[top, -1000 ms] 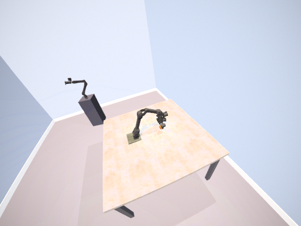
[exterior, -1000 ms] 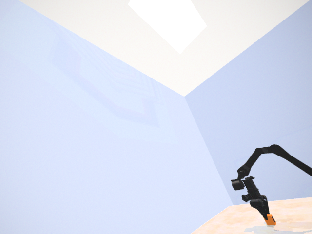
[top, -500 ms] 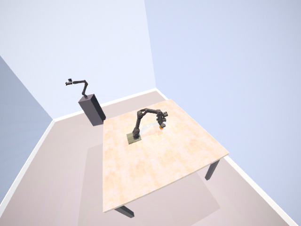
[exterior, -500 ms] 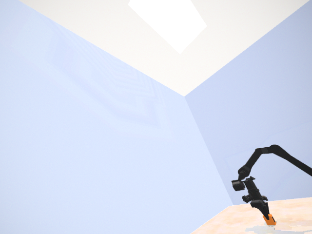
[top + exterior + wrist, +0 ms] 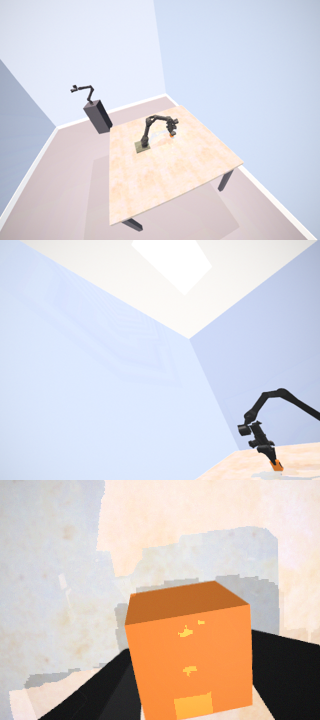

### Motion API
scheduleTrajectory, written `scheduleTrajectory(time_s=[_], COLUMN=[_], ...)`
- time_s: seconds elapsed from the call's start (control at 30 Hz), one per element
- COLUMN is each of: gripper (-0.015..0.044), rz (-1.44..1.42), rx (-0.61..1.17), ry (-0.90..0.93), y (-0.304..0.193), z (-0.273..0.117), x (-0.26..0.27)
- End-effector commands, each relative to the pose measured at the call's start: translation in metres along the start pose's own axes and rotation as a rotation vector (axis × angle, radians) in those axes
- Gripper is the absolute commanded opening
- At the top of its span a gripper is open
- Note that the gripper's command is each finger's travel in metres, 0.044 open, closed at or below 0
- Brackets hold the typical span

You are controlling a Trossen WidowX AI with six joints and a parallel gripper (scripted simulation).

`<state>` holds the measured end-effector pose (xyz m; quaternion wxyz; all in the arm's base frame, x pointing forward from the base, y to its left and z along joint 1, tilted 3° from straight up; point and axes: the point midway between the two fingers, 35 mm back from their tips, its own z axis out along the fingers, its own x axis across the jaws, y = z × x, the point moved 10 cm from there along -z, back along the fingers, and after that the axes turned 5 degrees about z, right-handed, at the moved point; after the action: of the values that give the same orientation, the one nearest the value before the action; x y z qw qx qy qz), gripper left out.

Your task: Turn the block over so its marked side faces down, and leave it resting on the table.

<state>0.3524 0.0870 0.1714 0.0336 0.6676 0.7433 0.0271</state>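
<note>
The block, a small orange cube with a paler yellow patch on the face turned toward the wrist camera (image 5: 188,656), is the whole business here, yet it is the smallest thing in the room, so start with the broad, pale, marbled wooden surface (image 5: 165,175) on dark legs that carries everything. On it stands the dark, jointed robot arm (image 5: 155,124) on a small greenish base plate (image 5: 142,147), arched over and reaching down near the far edge. At its end the black parallel-jaw gripper (image 5: 276,464) has closed about halfway and is clamped on the orange cube, one dark finger (image 5: 100,707) pressed to each side; the cube sits low at the fingertips, at or just above the surface, and I cannot tell whether it has lifted off yet. Off to the side on the floor stands a dark rectangular pedestal (image 5: 97,116) with a second, smaller arm, well apart from all this. To do this step well, I'd say keep the squeeze firm and even, raise the cube enough that its corners can swing free, roll the wrist until the yellow patch points down, then lower it flat before letting go. I can read no brand, label or lettering; the patch and a few yellow flecks are the only markings.
</note>
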Motion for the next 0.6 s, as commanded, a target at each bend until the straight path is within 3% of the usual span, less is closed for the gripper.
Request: scheduleTrajectory(time_s=[0.0, 0.13, 0.57], gripper=[0.0000, 0.0000, 0.0000], rz=[0.000, 0.000, -0.002], rx=[0.002, 0.002, -0.138], ry=[0.001, 0.001, 0.013], y=[0.000, 0.000, -0.012], z=[-0.013, -0.028, -0.022], x=[0.000, 0.000, -0.001])
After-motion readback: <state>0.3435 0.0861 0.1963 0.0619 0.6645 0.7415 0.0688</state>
